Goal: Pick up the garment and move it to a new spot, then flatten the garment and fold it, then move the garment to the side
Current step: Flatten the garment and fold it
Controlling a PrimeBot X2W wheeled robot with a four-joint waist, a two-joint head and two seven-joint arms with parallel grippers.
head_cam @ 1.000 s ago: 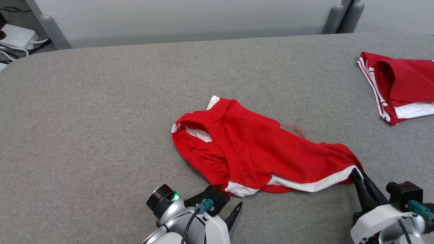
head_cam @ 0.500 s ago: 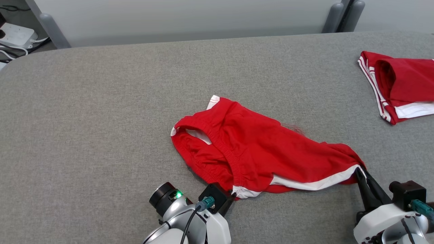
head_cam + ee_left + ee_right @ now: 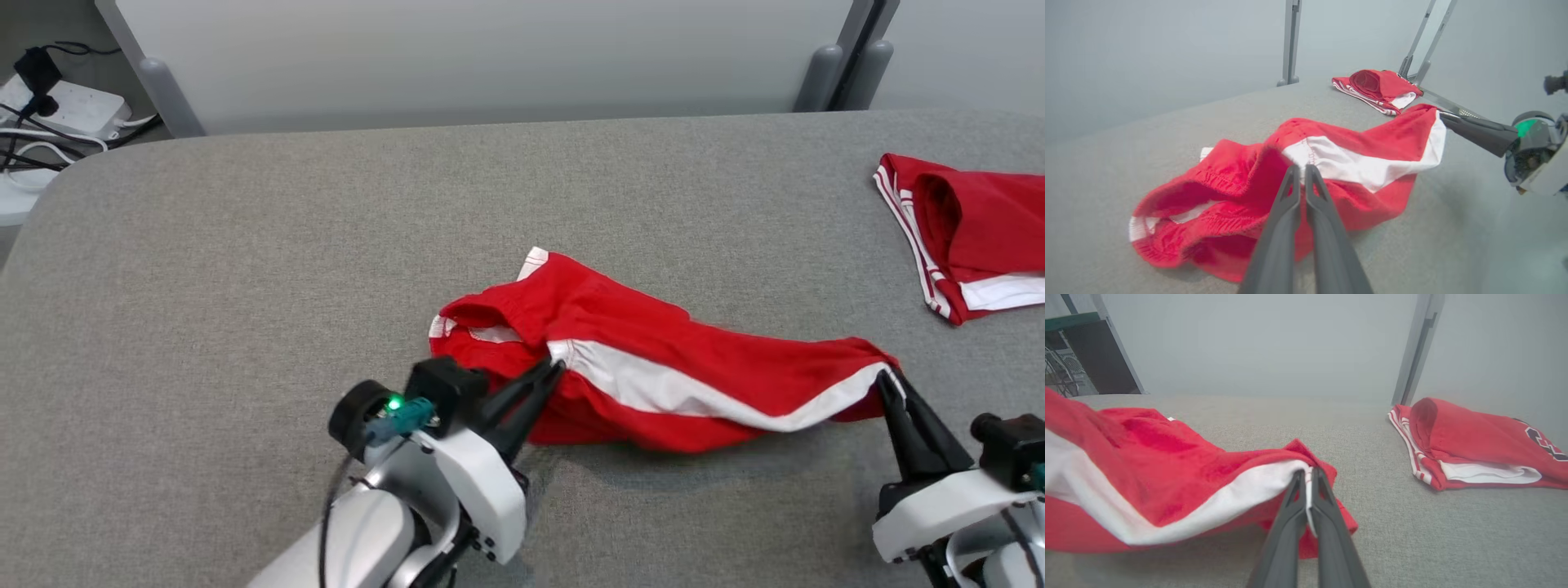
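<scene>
Our left gripper [image 3: 557, 369] is pinched shut on the white hem of the red garment [image 3: 718, 359]. Our right gripper [image 3: 884, 380] is clamped on the same hem's far corner. The garment sags between them at mid-table, its bulk resting on the grey table [image 3: 245, 269]. To carry it well, we judge both arms should rise together, holding the hem taut and level. They should also steer wide of the other garment [image 3: 980, 229] at the right.

Both pale arms reach forward, left tool [image 3: 557, 367] and right tool [image 3: 883, 377] pinched closed.
</scene>
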